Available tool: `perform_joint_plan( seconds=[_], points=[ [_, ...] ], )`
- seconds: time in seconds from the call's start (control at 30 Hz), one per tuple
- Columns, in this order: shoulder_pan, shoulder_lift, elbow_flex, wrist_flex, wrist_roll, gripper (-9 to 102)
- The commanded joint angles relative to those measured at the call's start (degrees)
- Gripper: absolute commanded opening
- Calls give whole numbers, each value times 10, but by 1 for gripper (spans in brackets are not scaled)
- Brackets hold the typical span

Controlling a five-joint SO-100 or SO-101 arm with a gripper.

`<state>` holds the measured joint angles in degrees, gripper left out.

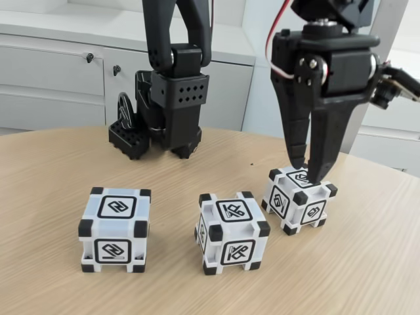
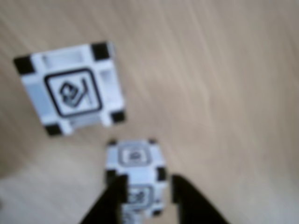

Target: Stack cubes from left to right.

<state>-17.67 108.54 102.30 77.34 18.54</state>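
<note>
Three white cubes with black corners stand in a row on the wooden table in the fixed view: left cube, middle cube, right cube. My gripper points down over the right cube, fingertips well above its top face. The blurred wrist view has the gripper open. Its dark fingers appear on either side of a cube, with a small gap on the right side. Another cube lies up and to the left there.
A second black arm stands at the back of the table behind the left and middle cubes. White cabinets run behind the table's curved far edge. Bare wood lies to the right and in front of the cubes.
</note>
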Motion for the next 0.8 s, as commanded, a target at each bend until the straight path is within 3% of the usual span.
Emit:
perform_joint_plan(
  seconds=[0.0, 0.77],
  points=[
    [-25, 10, -30, 1, -6, 2],
    [-76, 11, 53, 4, -60, 0]
  ],
)
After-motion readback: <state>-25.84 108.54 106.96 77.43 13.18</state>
